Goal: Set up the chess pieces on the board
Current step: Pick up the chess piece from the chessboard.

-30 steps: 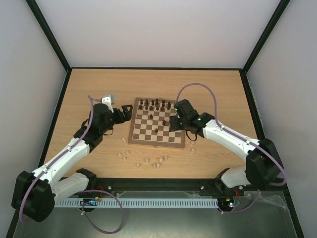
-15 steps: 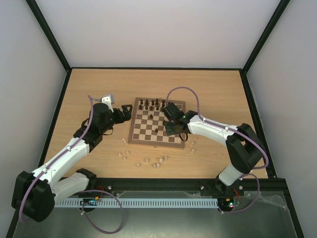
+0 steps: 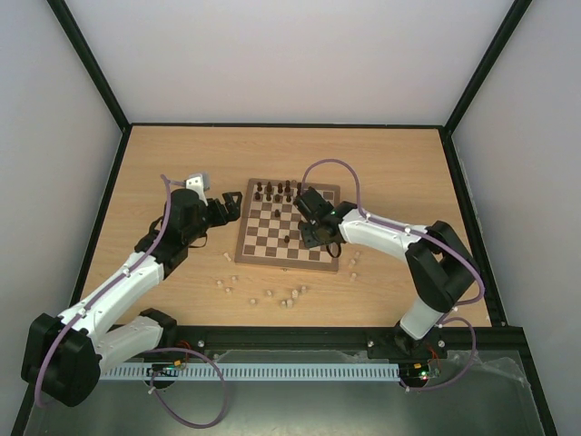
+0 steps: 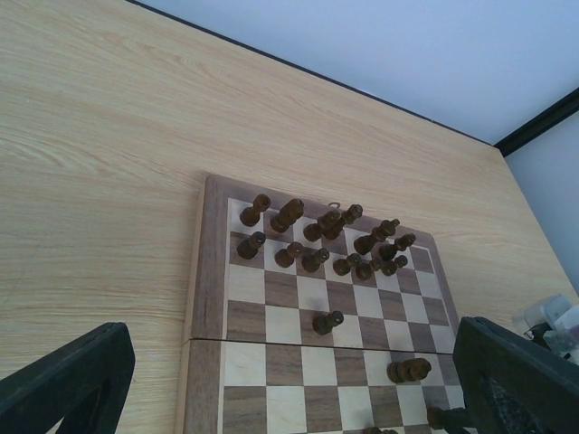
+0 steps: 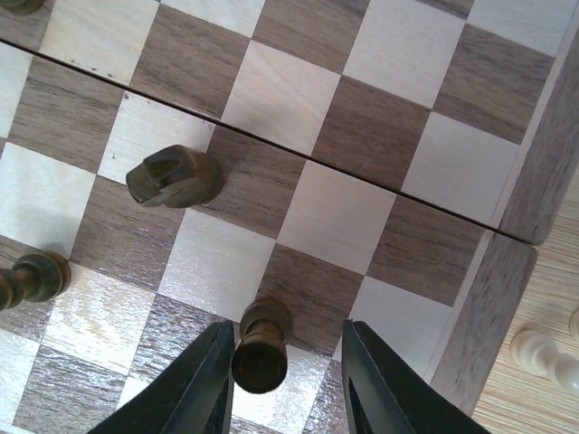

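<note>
R arm [image 3: 390, 238] rises from its base to a raised elbow, then the forearm runs low over the right edge of the board [image 3: 263, 245]. R hand [image 5: 287, 348] points down at the squares. Its two black fingers [image 5: 204, 389] straddle a dark pawn [image 5: 261, 351]. The hand is part-spread, not clamped: one finger looks to touch the pawn, the other stands off w/ a clear gap.

The pawn stands upright on its base, long axis vertical to the board, round head up toward the wrist cam. Base is on a dark sq by the look. It is turned wood, glossy brown, w/ a collar under the head.

Beyond the fingertips, on the touching finger's side, stands a notched dark piece [image 5: 172, 176]. On the other finger's side, off the board, a pale pawn [image 5: 543, 357] rests on the surface [image 3: 399, 163], which is light wood-grain.

L arm [image 3: 127, 272] stretches diagonally fwd. L hand [image 3: 232, 203] hangs just off the board's left edge near the far corner, fingers spread wide, holding nothing. Ahead of it, dark pieces [image 4: 326, 240] crowd the far rows, upright. Pale pieces [image 3: 272, 295] lie scattered behind both hands, btwn board and arm bases.

The board is checkered brown/tan w/ a brown border and a seam across its middle.
</note>
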